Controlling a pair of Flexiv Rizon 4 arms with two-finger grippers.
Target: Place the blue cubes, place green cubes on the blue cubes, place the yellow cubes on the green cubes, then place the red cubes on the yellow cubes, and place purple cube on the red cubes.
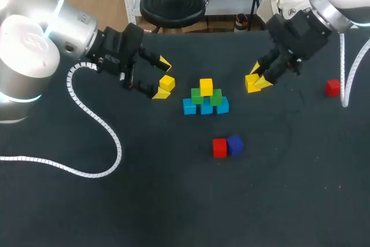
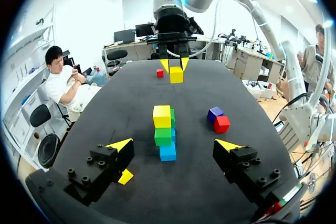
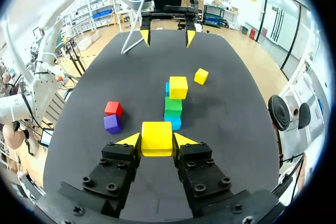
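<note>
On black table point(image 1: 173, 206), left gripper point(image 1: 162, 77) apart, right gripper point(image 3: 157, 141) clamped on yellow cube point(image 3: 156, 134).

Table point(image 1: 272, 201): you are working on a single dark, near-black matte top that fills almost the whole head view, faintly flecked with pale specks. Its far edge runs straight across the upper part of that view; you cannot see the near and side edges there. In the left wrist view the table point(image 2: 131, 93) reads as one long dark slab with cleanly defined side and far edges; same in the right wrist view point(image 3: 226, 93). Light: bright, diffuse, from overhead. Shadows on the top are short and soft-edged. The surface shows only a dull, even sheen.
</note>
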